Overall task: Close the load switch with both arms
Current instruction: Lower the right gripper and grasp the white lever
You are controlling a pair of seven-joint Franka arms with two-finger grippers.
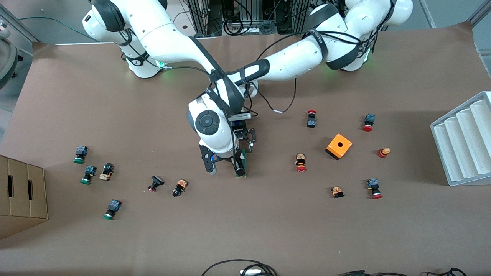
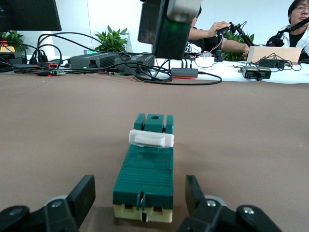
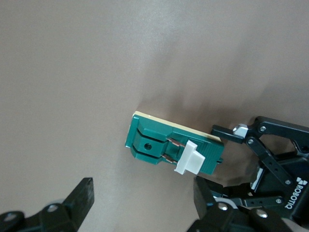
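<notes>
The left end effector is down at the surface with its two black fingers spread, one on each side of the load switch; a gap shows on both sides, so it grips nothing. The right end effector hangs over the same switch, its fingers wide apart and empty.

The load switch lies flat near the middle of the surface, well away from every edge. It is a narrow rectangular block of dark green ribbed plastic with a cream base, a round hole in one end and a white plastic tab across the top near that end.

The surface is matte brown. A boxy orange housing with a round hole sits toward the left arm's end, among small red-capped buttons.
</notes>
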